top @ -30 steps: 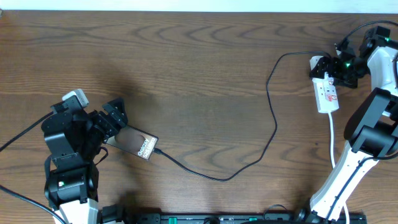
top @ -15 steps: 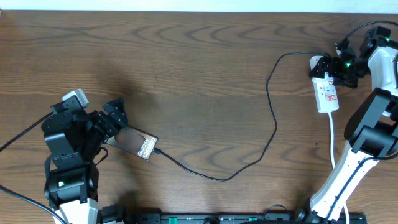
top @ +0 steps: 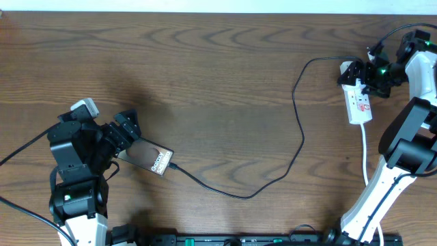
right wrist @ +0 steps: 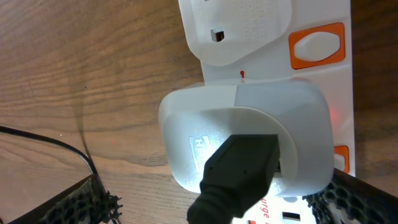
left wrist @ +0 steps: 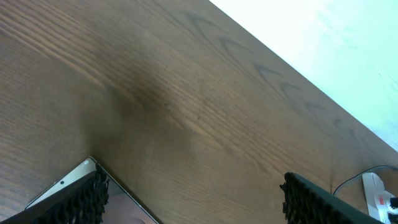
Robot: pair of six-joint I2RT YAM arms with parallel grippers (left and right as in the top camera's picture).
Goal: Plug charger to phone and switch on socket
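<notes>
The phone [top: 151,158] lies flat at the front left, white text up, with the charger's plug tip [top: 174,166] at its right end. The black charger cable [top: 301,140] loops across the table to the white adapter [top: 349,69] on the socket [top: 359,104]. My left gripper [top: 125,134] is open over the phone's left end; the left wrist view shows the phone's corner [left wrist: 121,210] between the open fingers [left wrist: 193,202]. My right gripper [top: 367,74] is open and straddles the adapter [right wrist: 242,118], where the black cable plug [right wrist: 239,168] sits.
The socket's orange switches [right wrist: 317,43] show beside the adapter. Its white cord [top: 365,147] runs toward the front right, beside the right arm's base [top: 382,191]. The socket's end also shows in the left wrist view [left wrist: 376,190]. A black rail [top: 239,240] lies along the front edge.
The right gripper has shifted very slightly at the adapter end of the socket. The left arm has shifted slightly; the phone and cable have not moved.
</notes>
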